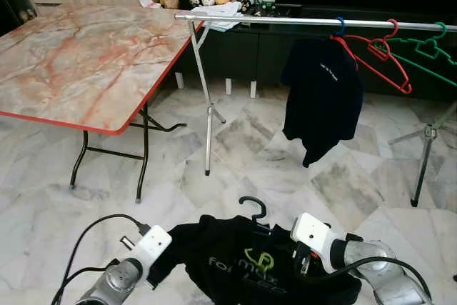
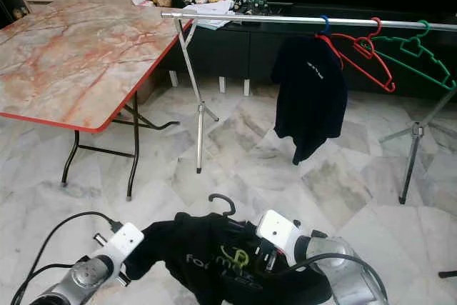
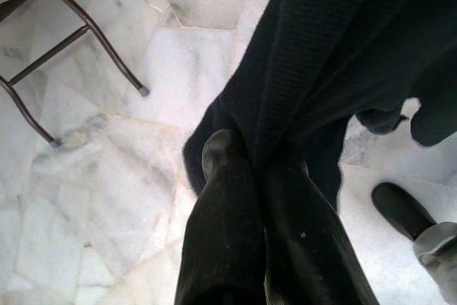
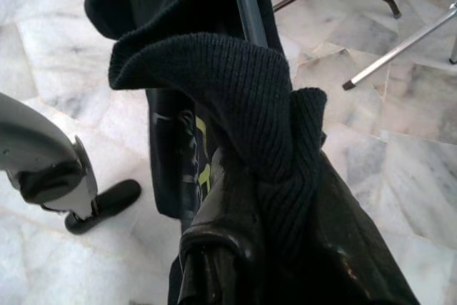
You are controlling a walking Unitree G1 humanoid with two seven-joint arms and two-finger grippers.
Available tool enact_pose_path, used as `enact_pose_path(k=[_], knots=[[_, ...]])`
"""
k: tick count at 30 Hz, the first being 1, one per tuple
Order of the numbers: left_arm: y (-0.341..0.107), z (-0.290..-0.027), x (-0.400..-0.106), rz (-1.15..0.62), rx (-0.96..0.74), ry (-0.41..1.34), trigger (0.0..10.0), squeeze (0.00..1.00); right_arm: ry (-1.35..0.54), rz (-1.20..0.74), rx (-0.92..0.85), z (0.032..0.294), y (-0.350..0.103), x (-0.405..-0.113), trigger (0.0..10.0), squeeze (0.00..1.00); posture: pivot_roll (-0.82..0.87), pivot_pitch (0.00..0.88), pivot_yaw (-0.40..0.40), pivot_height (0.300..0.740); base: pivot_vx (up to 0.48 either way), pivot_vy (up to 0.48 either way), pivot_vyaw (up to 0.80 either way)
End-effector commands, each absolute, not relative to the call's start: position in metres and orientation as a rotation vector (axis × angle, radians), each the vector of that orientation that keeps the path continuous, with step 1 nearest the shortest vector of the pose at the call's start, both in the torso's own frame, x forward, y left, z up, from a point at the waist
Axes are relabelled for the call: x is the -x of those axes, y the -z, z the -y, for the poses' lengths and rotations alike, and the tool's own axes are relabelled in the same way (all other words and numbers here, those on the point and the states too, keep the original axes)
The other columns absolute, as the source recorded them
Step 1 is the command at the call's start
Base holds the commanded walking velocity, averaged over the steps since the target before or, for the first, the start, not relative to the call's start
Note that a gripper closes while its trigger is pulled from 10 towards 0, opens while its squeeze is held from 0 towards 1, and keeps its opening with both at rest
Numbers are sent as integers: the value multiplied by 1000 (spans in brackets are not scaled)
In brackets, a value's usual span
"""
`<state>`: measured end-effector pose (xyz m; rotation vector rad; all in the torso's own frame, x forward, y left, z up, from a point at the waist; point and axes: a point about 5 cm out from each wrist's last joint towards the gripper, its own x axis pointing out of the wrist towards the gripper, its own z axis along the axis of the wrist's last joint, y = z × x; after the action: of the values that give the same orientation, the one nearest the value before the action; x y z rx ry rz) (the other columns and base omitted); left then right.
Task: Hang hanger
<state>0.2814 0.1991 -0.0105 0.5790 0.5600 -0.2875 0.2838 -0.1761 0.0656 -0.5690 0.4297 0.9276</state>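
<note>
both grippers carry a black shirt on its hanger, low in front of the robot, with the rail waiting ahead.

the left gripper is pinched tight on a fold of the black shirt, and the right gripper is clamped on bunched cloth up by the hanger's neck. the hanger hook pokes up free between the arms, pointing towards the silver rail. that rail already holds a dark shirt, a red hanger and a green hanger. the smart move, i'd say, is to lift both arms together, keep the hook upright, and aim for the bare stretch of rail left of the dark shirt, well clear of the marble table. the risk is cloth slipping and the hook twisting away.
</note>
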Motion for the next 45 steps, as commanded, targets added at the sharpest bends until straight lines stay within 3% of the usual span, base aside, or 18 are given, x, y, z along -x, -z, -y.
enact_pose_path(k=[1,8,15,20,23,26,28,29,31,32,33,34,35,38,39,40,41,45], knots=[[16,-209,-274,-612,-585,263,0,0,-838,-381,561,180,-74,-292,10000,0,35,132,81,740,0,0,0],[21,-219,-269,-683,-609,201,0,0,-491,-311,438,192,-88,-320,10000,0,35,133,82,740,0,0,0],[28,-223,-262,-775,-574,187,0,0,-181,-252,16,204,-104,-339,10000,0,39,135,80,740,0,0,0],[30,-211,-261,-790,-564,326,0,0,-178,-269,22,199,-100,-340,10000,0,41,136,78,740,0,0,0],[37,-198,-252,-872,-617,581,0,0,-265,-314,78,186,-91,-337,10000,0,49,136,77,740,0,0,0],[33,-199,-258,-848,-651,572,0,0,-326,-325,110,180,-88,-335,10000,0,48,136,75,740,0,0,0],[27,-202,-265,-828,-613,492,0,831,-329,-340,106,181,-87,-334,10000,0,49,133,73,740,0,0,0],[24,-204,-269,-814,-614,459,0,984,-349,-357,115,182,-85,-333,10000,0,47,134,73,740,0,0,0],[22,-204,-271,-805,-619,457,0,933,-400,-387,145,182,-81,-330,10000,0,44,132,74,740,0,0,0],[22,-202,-272,-797,-614,460,1490,0,-448,-409,177,181,-78,-327,10000,0,44,132,74,740,0,0,0],[20,-200,-274,-783,-611,474,2980,0,-501,-435,222,181,-73,-323,10000,0,45,131,72,740,0,0,0],[19,-198,-275,-769,-614,483,9176,0,-547,-458,272,181,-69,-319,10000,0,46,131,71,740,0,0,0],[18,-196,-276,-760,-618,492,10000,0,-580,-473,309,182,-65,-316,10000,0,47,131,70,740,0,0,0],[16,-195,-279,-745,-621,488,10000,0,-647,-516,429,187,-55,-309,10000,0,45,130,67,740,0,0,0],[15,-195,-280,-732,-614,484,10000,298,-617,-533,471,192,-51,-309,10000,0,44,130,65,740,0,0,0],[15,-195,-280,-732,-614,484,10000,298,-617,-533,471,192,-51,-309,10000,0,44,130,65,740,0,0,0],[14,-195,-280,-723,-605,481,10000,1000,-593,-527,480,193,-51,-311,10000,0,45,130,65,740,0,0,0],[13,-196,-281,-708,-601,485,10000,1000,-622,-477,447,185,-56,-313,10000,0,45,128,67,740,0,0,0]])
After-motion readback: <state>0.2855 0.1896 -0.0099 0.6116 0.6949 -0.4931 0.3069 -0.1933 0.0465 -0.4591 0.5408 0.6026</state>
